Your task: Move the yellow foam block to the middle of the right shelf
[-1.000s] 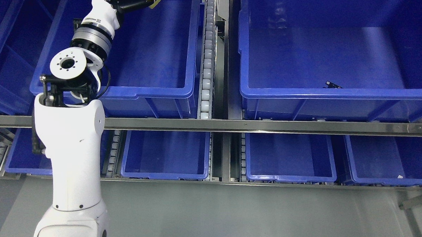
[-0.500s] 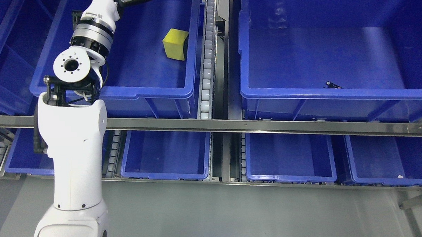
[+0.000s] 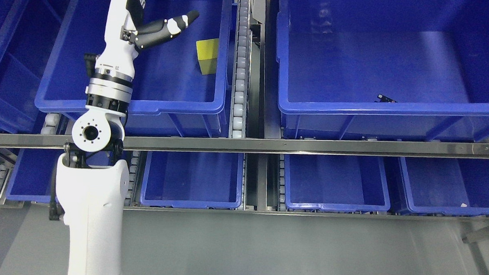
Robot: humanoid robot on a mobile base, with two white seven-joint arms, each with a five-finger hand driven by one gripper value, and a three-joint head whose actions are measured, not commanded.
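1. Yellow foam block (image 3: 208, 55) lies free in the left blue bin (image 3: 174, 105), against its right wall.
2. Left robot hand (image 3: 165, 28) – fingers released, holding nothing – is out of view past the top edge.
3. Right-hand big bin (image 3: 390, 108) lies well right of the block – judged the goal.

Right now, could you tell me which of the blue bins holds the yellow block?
The upper left bin, the one the left arm reaches over. The block rests against its right wall; no other bin has one.
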